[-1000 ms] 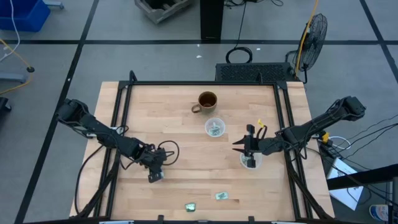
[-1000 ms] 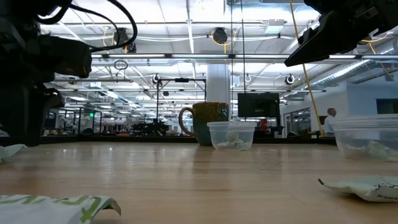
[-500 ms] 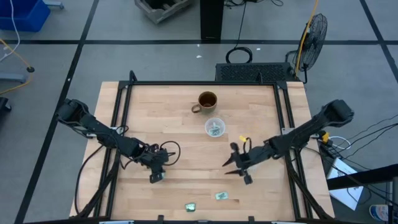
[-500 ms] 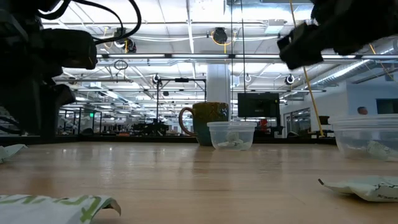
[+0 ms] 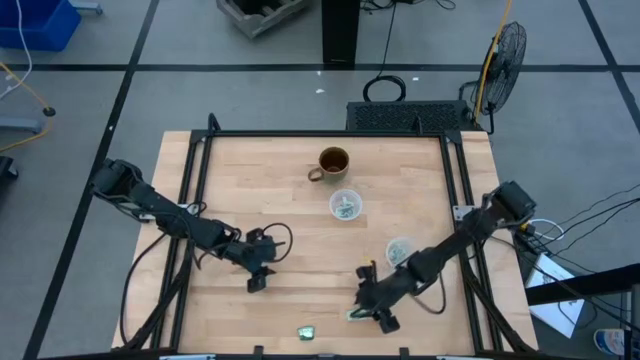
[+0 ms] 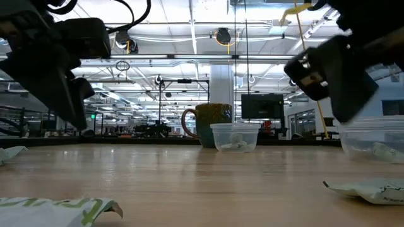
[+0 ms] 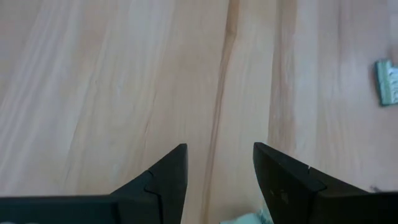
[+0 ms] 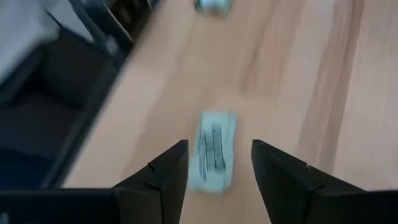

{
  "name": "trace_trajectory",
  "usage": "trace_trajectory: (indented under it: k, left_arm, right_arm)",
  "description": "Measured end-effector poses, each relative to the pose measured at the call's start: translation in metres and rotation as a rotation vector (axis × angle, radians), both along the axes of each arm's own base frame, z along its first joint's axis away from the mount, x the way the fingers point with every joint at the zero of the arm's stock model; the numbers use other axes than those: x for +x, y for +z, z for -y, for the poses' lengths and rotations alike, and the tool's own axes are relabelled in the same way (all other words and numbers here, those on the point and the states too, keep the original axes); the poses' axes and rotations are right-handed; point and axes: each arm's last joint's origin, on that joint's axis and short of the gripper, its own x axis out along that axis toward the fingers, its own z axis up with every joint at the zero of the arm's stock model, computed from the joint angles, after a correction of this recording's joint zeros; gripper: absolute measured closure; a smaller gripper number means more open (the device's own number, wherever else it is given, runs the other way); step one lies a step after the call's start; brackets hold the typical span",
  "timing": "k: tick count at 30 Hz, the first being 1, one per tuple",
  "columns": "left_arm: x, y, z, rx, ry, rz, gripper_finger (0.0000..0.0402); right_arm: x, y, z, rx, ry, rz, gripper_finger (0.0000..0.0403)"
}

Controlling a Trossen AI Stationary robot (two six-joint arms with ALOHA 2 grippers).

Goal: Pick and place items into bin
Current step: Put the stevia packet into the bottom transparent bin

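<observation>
While the right gripper (image 5: 368, 312) is hovering at the table's (image 5: 300, 200) six o'clock edge, jaws parted and empty, one green-and-white packet (image 8: 213, 150) is lying straight ahead between its fingers (image 8: 163, 171). Another packet (image 5: 307, 331) is sitting just beside it, toward nine o'clock. The left gripper (image 5: 256, 283) (also parted, gripping nothing) is hanging over another packet at about eight o'clock. Two clear cups (image 5: 345, 206) are holding more packets near the brown mug (image 5: 332, 163).

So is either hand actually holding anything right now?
No. The right hand is open above a green-and-white packet, not gripping it. The left hand is open over another packet on the table.
</observation>
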Motion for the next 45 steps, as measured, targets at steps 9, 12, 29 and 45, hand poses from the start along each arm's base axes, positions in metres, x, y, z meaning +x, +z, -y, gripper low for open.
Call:
trace_trajectory:
  k: [9, 12, 29, 45]
  left_arm:
    - [0.004, 0.004, 0.001, 0.063, -0.075, 0.081, 0.0213]
    - [0.004, 0.004, 0.001, 0.065, -0.077, 0.080, 0.0213]
    - [0.004, 0.003, 0.001, 0.072, -0.074, 0.083, 0.0213]
    - [0.005, 0.004, 0.001, 0.072, -0.074, 0.083, 0.0213]
  right_arm:
    - [0.008, -0.023, -0.005, -0.057, -0.068, -0.182, 0.0236]
    - [0.008, -0.025, -0.005, -0.062, -0.065, -0.181, 0.0236]
    - [0.009, -0.026, -0.003, -0.133, 0.016, -0.141, 0.0397]
    - [0.008, -0.024, -0.002, -0.105, -0.001, -0.160, 0.0350]
